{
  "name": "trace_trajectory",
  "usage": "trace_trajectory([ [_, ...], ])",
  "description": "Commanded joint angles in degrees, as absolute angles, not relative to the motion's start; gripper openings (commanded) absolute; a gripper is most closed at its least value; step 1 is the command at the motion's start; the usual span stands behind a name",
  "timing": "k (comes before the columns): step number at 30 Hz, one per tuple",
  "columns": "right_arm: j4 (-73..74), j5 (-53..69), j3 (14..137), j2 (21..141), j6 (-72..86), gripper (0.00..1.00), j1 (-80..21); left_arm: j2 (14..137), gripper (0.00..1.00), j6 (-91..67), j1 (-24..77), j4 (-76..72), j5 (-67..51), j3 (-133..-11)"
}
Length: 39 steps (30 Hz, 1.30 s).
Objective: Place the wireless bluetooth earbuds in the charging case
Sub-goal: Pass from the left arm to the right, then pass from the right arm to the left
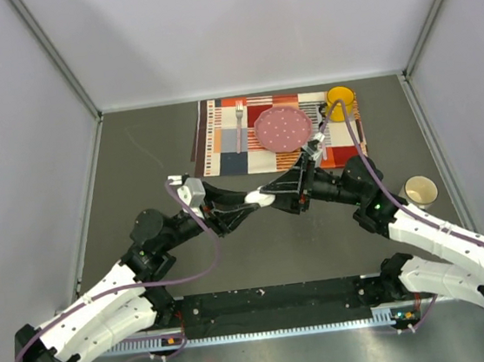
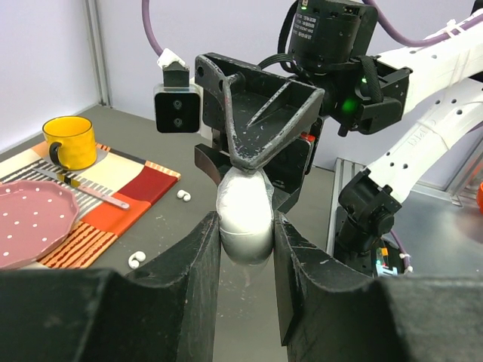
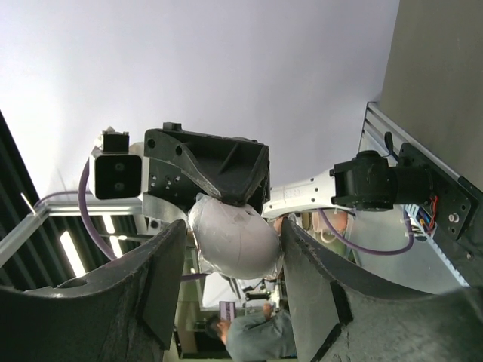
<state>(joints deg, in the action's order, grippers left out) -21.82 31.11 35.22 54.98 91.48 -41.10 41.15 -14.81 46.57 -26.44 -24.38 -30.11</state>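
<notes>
One white case (image 2: 245, 222), two earbuds (image 2: 182, 196) (image 2: 136, 260), one plate (image 1: 283, 127), one fork (image 1: 240, 124), one yellow mug (image 1: 339, 100), one placemat (image 1: 221, 148), one tan cup (image 1: 420, 189).

The view's edge is cropping the pink plate (image 2: 30, 222). The earbuds (image 2: 183, 196) are showing too small to tell shape. The left hand (image 1: 249, 203) and right hand (image 1: 270, 197) are covering most of the case (image 1: 258, 199).

A pink plate (image 1: 283, 127), fork (image 1: 239, 124) and yellow mug (image 1: 339, 100) sit on a patterned placemat (image 1: 218, 142)

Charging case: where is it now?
The case is mid-table in the top view, gripped by the left claw, right claw around its other end, near the placemat.
</notes>
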Motion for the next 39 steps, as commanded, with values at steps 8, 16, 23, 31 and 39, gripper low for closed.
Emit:
trace_trajectory([
  [8, -29.0, 31.9, 34.8, 55.9, 94.3, 0.33, -40.8, 41.0, 0.00, -14.4, 47.3, -29.5, -24.0, -31.8],
  [16, -29.4, 32.2, 35.1, 55.3, 94.0, 0.22, -40.8, 41.0, 0.00, -14.5, 47.4, -29.0, -23.0, -31.6],
  [23, -31.7, 31.9, 34.6, 55.2, 93.6, 0.00, -40.8, 42.5, 0.18, -17.4, 47.5, -29.2, -23.8, -32.1],
  [31, -32.3, 31.3, 33.8, 55.0, 93.8, 0.00, -40.8, 42.7, 0.56, -20.7, 47.4, -35.7, -23.1, -29.4],
  [39, -32.9, 31.1, 33.5, 55.2, 94.1, 0.00, -40.8, 43.0, 0.57, -21.2, 47.5, -38.8, -22.8, -28.2],
])
